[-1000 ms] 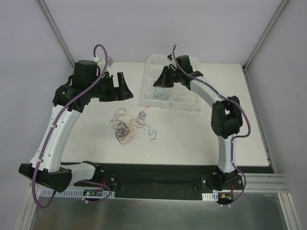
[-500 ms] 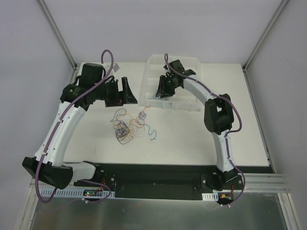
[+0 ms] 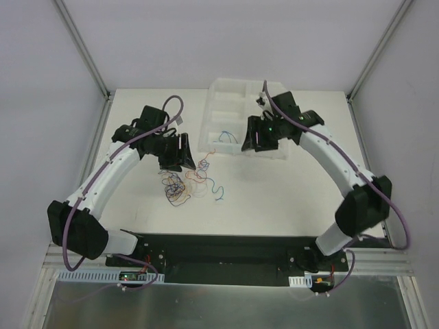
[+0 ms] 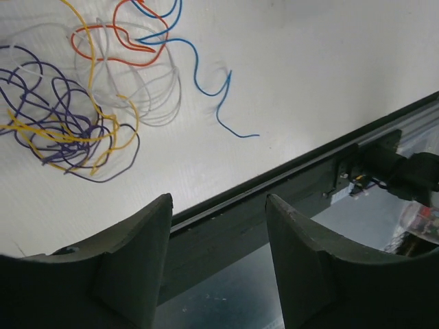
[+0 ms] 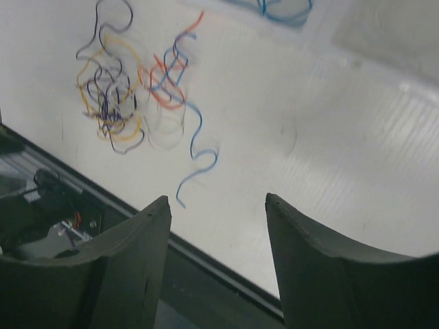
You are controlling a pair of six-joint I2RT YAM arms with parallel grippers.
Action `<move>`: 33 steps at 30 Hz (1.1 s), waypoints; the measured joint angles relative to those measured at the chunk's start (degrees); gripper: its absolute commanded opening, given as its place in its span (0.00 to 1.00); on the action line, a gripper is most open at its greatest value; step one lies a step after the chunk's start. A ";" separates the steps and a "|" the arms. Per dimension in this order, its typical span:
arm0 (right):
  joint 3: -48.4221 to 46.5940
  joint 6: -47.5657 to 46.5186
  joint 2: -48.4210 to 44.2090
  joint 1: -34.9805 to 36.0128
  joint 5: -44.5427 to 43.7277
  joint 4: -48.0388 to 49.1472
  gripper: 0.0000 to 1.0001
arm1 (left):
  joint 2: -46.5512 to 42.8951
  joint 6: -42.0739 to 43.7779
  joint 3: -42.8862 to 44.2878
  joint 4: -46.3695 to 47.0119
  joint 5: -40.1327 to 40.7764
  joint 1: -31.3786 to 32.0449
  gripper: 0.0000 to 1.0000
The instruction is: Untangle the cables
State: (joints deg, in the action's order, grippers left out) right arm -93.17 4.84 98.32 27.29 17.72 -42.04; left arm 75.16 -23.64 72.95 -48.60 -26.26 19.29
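Hovering near the cables [image 4: 68, 127], the left gripper [image 4: 218, 200] gapes empty.

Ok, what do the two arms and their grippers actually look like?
The left arm and the right arm both have white links joined by bulky black joints. A thick purple cable runs along each arm. The left gripper and the right gripper each have two broad, matte black, curved wedge-shaped fingers.

Lab test cell: white table [image 3: 288, 192], aluminium frame posts [image 3: 82, 48], plain white walls [image 3: 226, 34]
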 measured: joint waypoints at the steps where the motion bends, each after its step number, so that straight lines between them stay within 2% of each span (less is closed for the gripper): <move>1: 5.05 -0.09 -4.81 -0.02 0.72 0.35 0.61 | 1.44 0.92 -0.24 0.70 0.66 0.37 0.62; 7: 26.21 1.38 -23.93 -0.04 4.96 1.92 0.61 | 12.41 7.63 -0.83 6.01 5.49 3.61 0.65; 14: 34.16 2.71 -33.73 -1.92 7.04 1.88 0.64 | 25.03 10.38 3.45 10.14 7.50 4.35 0.60; 19: 34.60 2.82 -37.18 -5.27 8.61 1.86 0.64 | 30.93 10.71 8.11 12.94 7.26 4.37 0.48; 27: 34.64 2.56 -37.05 -6.49 10.12 1.05 0.64 | 34.45 10.60 8.17 14.29 6.75 6.51 0.30; 31: 34.84 2.58 -36.89 -6.54 10.58 0.98 0.64 | 34.51 10.69 7.69 14.95 6.71 9.70 0.05; 33: 35.01 2.62 -36.87 -6.54 10.88 0.98 0.64 | 34.49 10.51 7.69 15.15 6.54 10.78 0.00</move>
State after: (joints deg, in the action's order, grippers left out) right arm -58.15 7.46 61.45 20.75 28.60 -41.06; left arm 109.65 -13.13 80.64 -33.45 -19.73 30.06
